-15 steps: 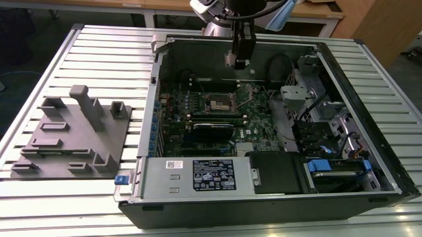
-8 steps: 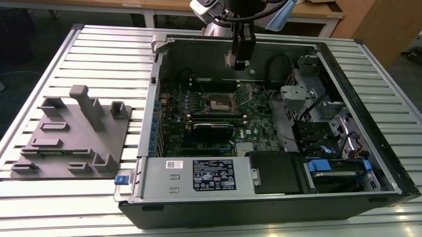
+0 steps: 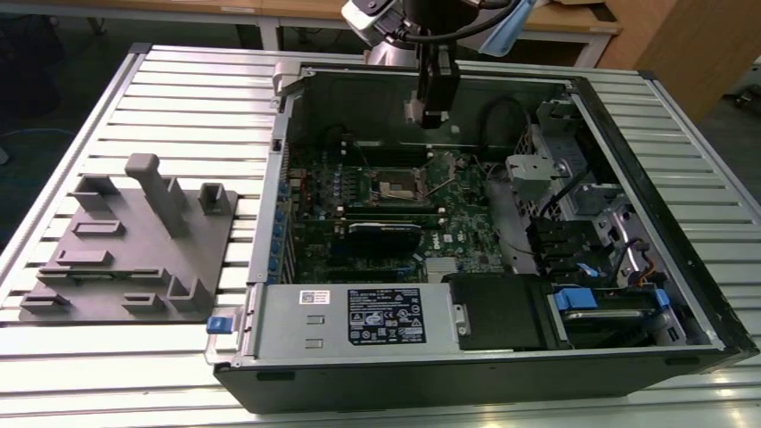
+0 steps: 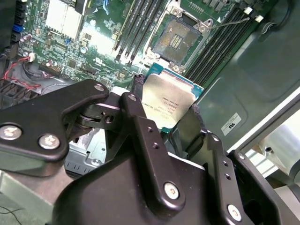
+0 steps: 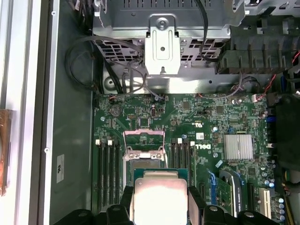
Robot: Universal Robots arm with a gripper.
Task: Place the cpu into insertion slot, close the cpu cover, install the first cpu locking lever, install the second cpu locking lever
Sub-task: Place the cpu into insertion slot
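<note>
above the insertion slot (image 4: 180, 40), the claw (image 4: 166, 97) grips the cpu (image 4: 172, 104) by its edges.

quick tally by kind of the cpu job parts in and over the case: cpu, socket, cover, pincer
cpu: 1, gripped in the pincer above the board
socket: 1, empty
cover: 1, flipped open
pincer: 1
total: 4
</note>
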